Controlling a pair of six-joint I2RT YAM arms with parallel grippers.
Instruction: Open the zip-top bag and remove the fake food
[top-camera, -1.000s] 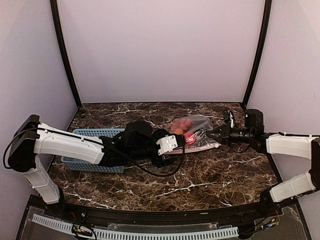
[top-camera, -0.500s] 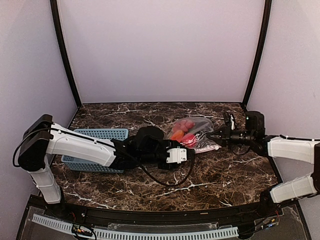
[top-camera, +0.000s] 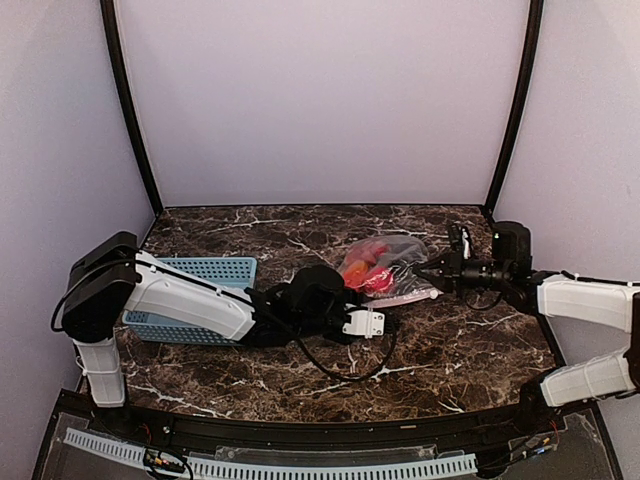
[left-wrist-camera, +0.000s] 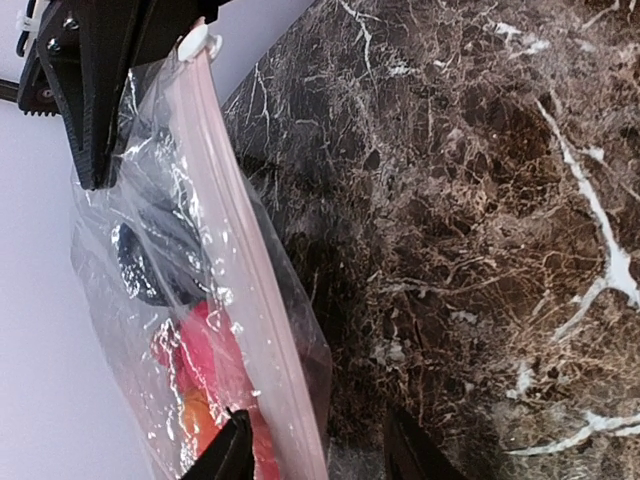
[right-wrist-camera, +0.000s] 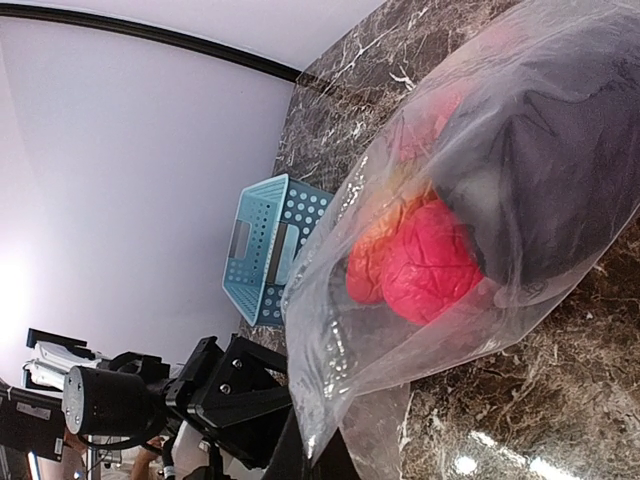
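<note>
Right tool (top-camera: 424, 271) pinching zip-top bag (top-camera: 402, 251), food (top-camera: 366, 272) inside

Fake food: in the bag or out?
In. The food shows through the clear bag; none lies loose on the table.

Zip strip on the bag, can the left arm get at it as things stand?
Probably yes: the zip strip of the zip-top bag lies between the open fingertips of the left end effector, with nothing blocking.
</note>
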